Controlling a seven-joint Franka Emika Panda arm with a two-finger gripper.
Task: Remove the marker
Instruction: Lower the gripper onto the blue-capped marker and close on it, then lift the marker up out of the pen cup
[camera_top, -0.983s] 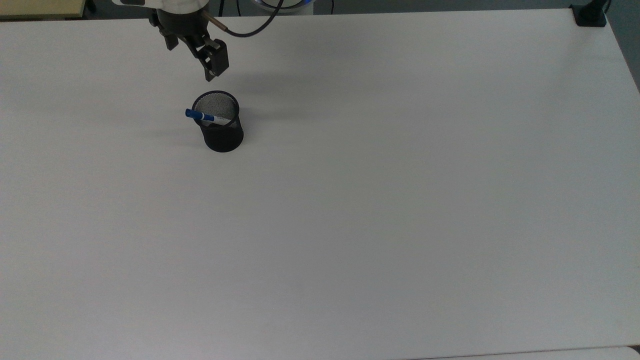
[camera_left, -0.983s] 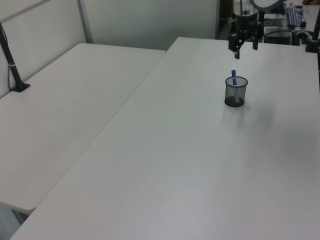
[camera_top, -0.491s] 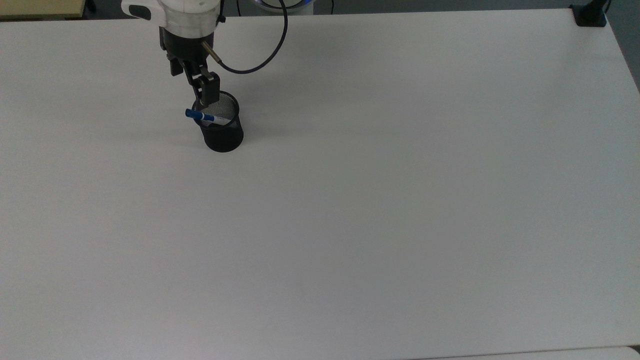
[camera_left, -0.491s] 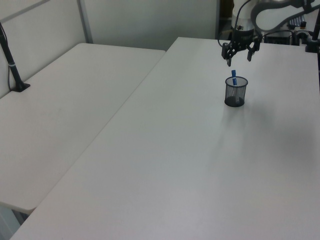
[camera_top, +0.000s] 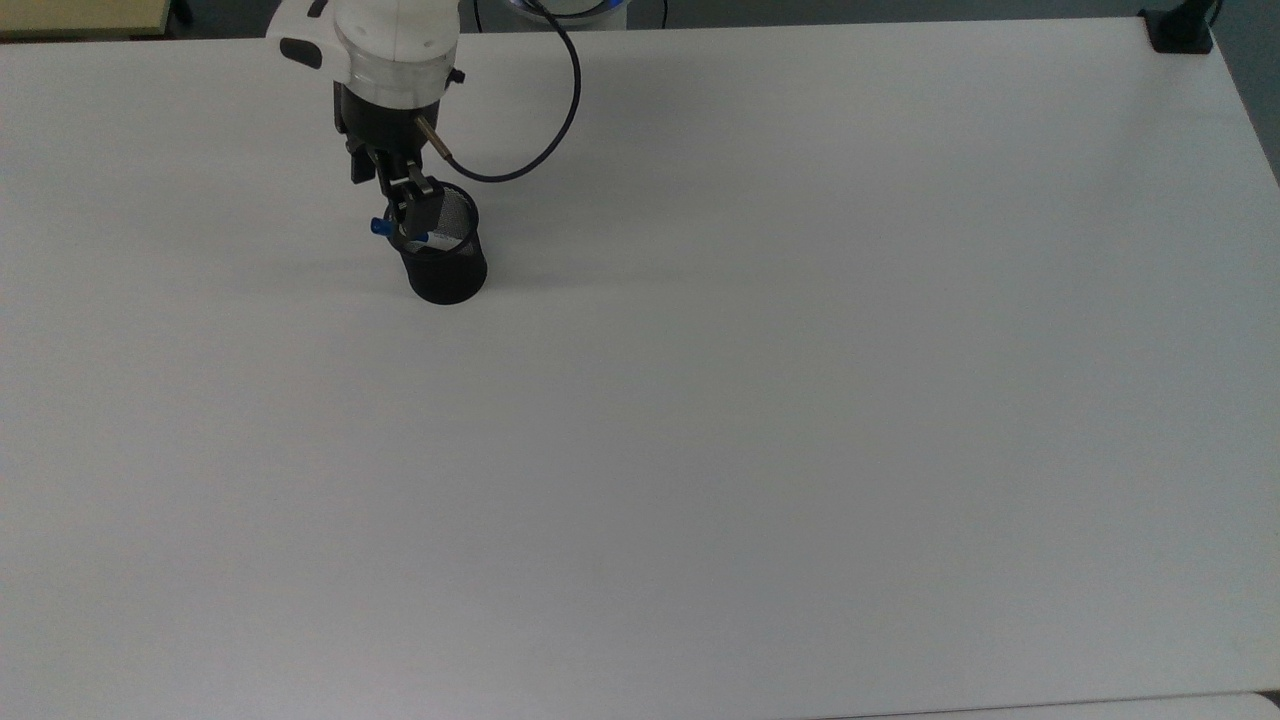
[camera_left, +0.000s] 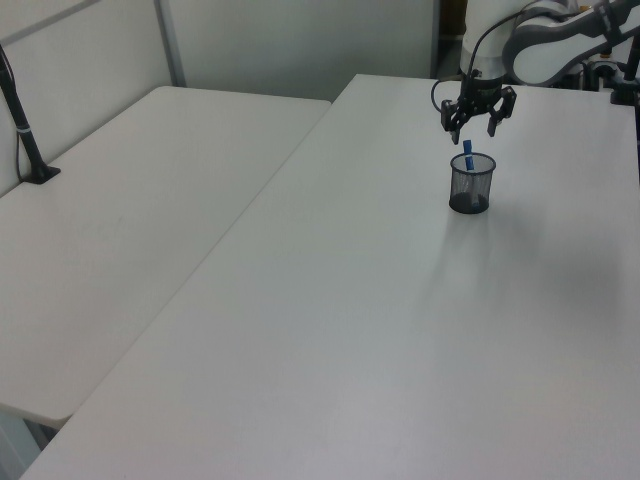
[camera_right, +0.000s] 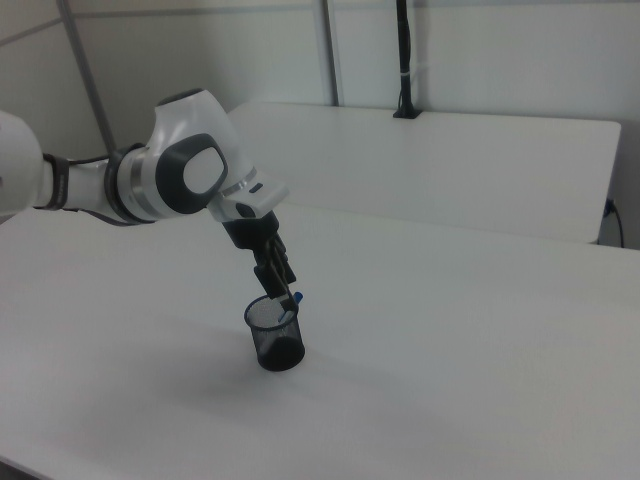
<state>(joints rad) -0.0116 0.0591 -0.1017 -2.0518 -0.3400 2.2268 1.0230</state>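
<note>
The marker (camera_top: 380, 228) stands tilted in a black mesh cup (camera_top: 445, 268), its blue cap sticking out over the rim toward the top view's left. My gripper (camera_top: 404, 222) hangs just over that cap, and one finger crosses in front of it in the top view. In the left view the gripper (camera_left: 471, 129) is open, its fingers spread to either side just above the marker's (camera_left: 467, 155) blue top. In the right view the gripper (camera_right: 281, 288) reaches down to the rim of the cup (camera_right: 277, 343), with the marker's blue tip (camera_right: 298, 297) beside it.
The cup stands on a wide white table (camera_top: 760, 400). A black cable (camera_top: 560, 100) loops from the wrist. A black clamp base (camera_top: 1180, 30) sits at the far right corner in the top view. A second white table (camera_left: 130, 220) adjoins on the left view's left.
The gripper has come down from above and behind the cup to the marker's cap. The marker and the cup have not moved.
</note>
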